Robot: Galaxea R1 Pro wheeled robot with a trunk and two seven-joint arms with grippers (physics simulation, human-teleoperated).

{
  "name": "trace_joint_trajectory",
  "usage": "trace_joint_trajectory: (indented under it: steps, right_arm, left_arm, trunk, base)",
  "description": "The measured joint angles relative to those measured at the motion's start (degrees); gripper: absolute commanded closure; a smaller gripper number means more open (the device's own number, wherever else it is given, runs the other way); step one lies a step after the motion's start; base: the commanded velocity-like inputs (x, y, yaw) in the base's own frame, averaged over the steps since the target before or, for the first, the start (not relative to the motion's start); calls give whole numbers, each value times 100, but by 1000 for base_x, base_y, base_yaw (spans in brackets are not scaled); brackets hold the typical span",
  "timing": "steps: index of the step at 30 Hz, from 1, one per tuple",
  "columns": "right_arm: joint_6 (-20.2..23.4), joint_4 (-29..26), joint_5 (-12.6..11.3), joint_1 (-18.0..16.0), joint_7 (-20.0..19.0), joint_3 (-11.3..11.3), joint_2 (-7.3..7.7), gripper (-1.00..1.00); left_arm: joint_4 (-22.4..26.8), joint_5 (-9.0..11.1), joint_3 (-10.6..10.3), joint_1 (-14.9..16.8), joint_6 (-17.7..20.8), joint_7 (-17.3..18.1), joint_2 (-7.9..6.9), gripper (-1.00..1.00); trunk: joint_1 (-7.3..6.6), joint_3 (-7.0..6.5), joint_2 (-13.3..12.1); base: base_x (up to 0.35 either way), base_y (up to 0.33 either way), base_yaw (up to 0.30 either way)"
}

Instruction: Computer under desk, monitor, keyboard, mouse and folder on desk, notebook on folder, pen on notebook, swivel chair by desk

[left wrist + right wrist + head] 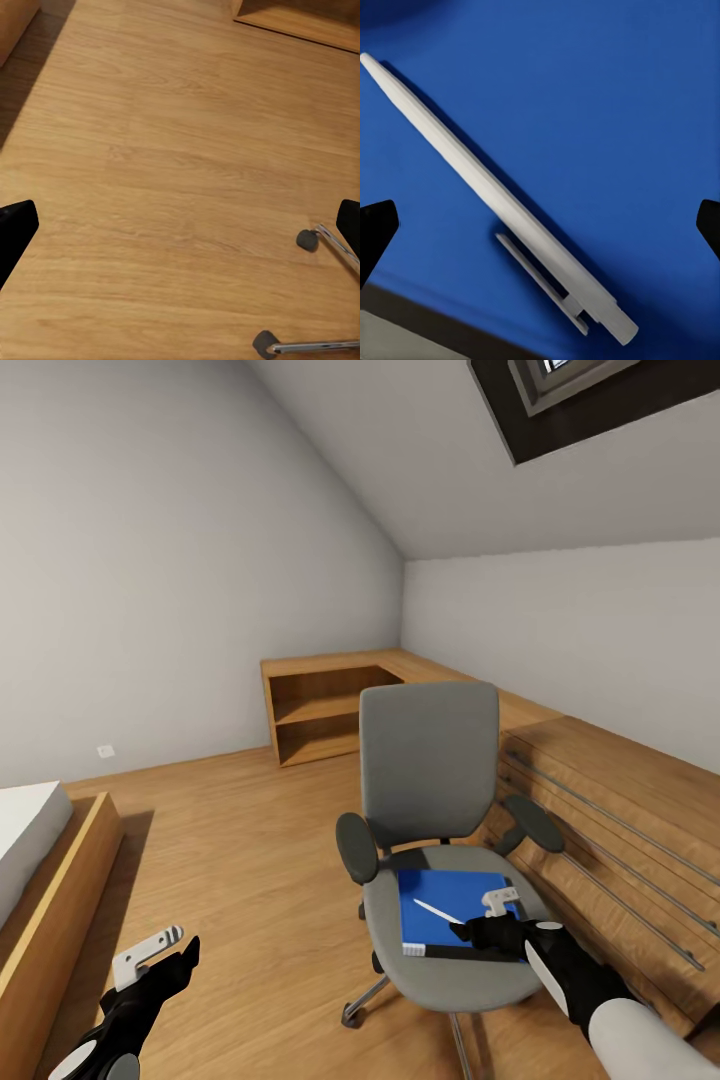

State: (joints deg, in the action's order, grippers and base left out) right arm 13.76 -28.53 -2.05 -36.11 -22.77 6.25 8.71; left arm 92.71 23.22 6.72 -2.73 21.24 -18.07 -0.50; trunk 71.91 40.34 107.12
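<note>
1. Right tool (478,926) is down over the swivel chair (430,780) seat, jaws spread wide; in the right wrist view its two dark fingertips (376,232) sit far apart with nothing between them but what lies below
2. The pen (495,191) lies flat and diagonal on the blue folder (607,97), clip side showing, and I'm hovering right above it, not touching as far as I can tell
3. In the head view the folder (445,905) rests on the grey seat with the pen (437,911) on top, just ahead of my right tool
4. Left tool (160,958) hangs low over the wooden floor (172,172), jaws apart and empty, chair casters (306,240) near it
5. I judge this as the pen pickup, clearing it off the folder; no table in sight here
6. Next I need to line the fingers across the thin barrel, drop straight down and close gently, since a slim round pen could roll or skid on that smooth cover
</note>
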Motion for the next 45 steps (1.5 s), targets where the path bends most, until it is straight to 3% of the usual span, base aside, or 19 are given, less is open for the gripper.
trace_joint_trajectory:
  steps: [15, 25, 33, 45]
  right_arm:
    - [-3, 7, 33, 0, 79, 10, -106, -100]
    - [-2, 7, 53, 0, 401, 18, -145, -100]
    - [-1, 13, 207, 0, 611, 14, -193, -100]
    - [5, 13, 220, 0, 641, 14, -226, -100]
  left_arm:
    - [0, 0, 4, 0, -5, 0, -6, -100]
    - [0, 0, 6, 0, -5, 2, -2, -100]
    - [0, 0, -5, 0, -5, 1, 7, -100]
    - [0, 0, -25, 0, -5, -8, 17, -100]
  trunk:
    - [0, 0, 0]
    - [0, 0, 0]
    - [0, 0, 0]
    - [22, 18, 40]
  base:
    - [0, 0, 0]
    - [0, 0, 0]
    - [0, 0, 0]
    - [0, 0, 0]
